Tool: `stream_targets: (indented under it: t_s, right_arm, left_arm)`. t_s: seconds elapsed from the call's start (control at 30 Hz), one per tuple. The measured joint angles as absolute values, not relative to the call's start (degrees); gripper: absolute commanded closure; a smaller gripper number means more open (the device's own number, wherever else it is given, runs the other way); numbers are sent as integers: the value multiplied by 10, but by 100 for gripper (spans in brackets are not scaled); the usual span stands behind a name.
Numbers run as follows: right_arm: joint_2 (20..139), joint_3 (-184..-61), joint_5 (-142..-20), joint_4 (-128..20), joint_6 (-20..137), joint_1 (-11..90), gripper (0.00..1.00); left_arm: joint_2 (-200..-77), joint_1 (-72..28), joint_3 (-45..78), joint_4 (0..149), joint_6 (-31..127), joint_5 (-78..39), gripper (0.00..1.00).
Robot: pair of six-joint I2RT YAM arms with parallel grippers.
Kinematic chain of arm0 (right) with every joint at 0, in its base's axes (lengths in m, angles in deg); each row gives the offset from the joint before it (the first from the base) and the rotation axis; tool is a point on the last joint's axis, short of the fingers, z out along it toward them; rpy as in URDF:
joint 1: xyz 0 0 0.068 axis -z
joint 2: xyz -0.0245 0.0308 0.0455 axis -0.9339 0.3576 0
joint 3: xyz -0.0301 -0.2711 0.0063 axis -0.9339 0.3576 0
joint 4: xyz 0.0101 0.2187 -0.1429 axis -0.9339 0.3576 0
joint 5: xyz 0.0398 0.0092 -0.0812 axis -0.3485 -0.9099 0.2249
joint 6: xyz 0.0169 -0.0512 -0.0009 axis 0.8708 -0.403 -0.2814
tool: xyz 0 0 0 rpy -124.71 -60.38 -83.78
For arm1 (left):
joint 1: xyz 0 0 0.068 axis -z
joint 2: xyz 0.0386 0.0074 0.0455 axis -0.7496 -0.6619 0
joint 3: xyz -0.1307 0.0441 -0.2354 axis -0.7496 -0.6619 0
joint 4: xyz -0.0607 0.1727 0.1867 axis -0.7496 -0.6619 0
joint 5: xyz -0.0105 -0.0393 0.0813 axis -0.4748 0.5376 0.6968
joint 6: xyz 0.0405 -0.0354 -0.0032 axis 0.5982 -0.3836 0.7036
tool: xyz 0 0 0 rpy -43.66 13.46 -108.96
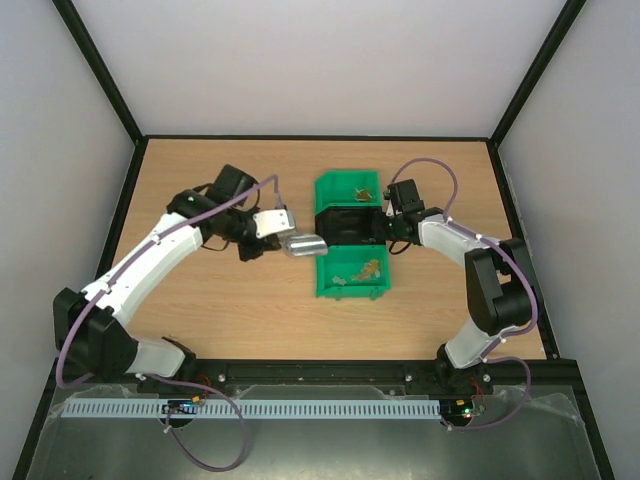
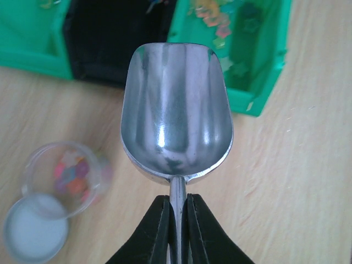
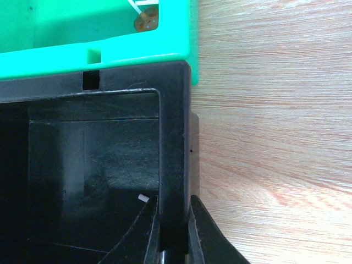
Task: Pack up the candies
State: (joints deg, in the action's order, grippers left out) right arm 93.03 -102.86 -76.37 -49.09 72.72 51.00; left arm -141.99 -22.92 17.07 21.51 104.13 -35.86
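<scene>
Steel scoop (image 2: 176,110) empty, both tools clamped.
Left tool (image 2: 177,204) pinches its handle; right tool (image 3: 175,208) grips the black bin's (image 3: 175,137) wall; candies (image 1: 372,268) lie in both green bins (image 1: 322,283) and a clear cup (image 2: 34,170).

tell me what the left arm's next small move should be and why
Probably ease the scoop forward and right into the green bin, down to the candies. The left fingers grip its handle, its bowl is empty, and the right fingers pinch the wall of the black bin.
</scene>
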Motion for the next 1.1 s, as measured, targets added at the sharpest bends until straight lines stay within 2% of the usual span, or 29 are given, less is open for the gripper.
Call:
stream_targets:
  t_s: [0.3, 0.63, 1.1]
  right_arm:
    - [928, -1026, -755, -491, 737, 505, 99]
    - [926, -1025, -739, -491, 744, 495, 99]
    - [926, -1025, -719, -490, 756, 489, 99]
  left_arm:
    - [-1466, -90, 140, 256, 946, -302, 98]
    - [-1582, -59, 184, 287, 924, -236, 98]
    - [-1693, -23, 262, 320, 940, -232, 98]
